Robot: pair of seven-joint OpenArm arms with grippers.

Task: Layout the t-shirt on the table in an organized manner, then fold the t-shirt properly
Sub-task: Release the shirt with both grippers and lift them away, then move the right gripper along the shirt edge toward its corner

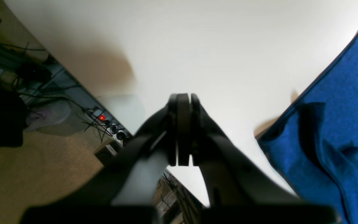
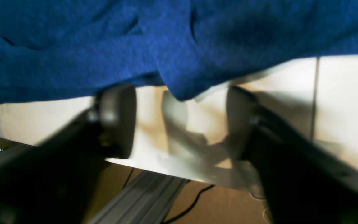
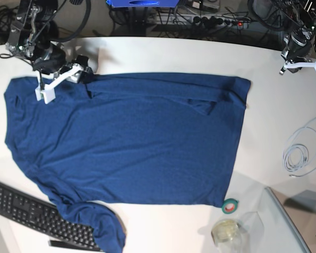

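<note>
The navy-blue t-shirt (image 3: 131, 137) lies spread over the white table (image 3: 274, 116), with a small fold near its top right and a bunched sleeve at the bottom left. My right gripper (image 3: 60, 81) is open at the shirt's top left corner. In the right wrist view its fingers (image 2: 117, 118) straddle a hanging edge of the t-shirt (image 2: 166, 37) just above the table (image 2: 337, 109). My left gripper (image 3: 301, 64) is shut and empty over bare table at the far right. In the left wrist view the left gripper (image 1: 184, 102) is well clear of the t-shirt (image 1: 337, 130).
A black keyboard (image 3: 37, 213) lies at the front left, partly under the bunched sleeve. A green tape roll (image 3: 230, 206), a glass jar (image 3: 226, 232) and a coiled white cable (image 3: 303, 153) sit at the front right. Cables and a power strip (image 3: 221, 21) run behind the table.
</note>
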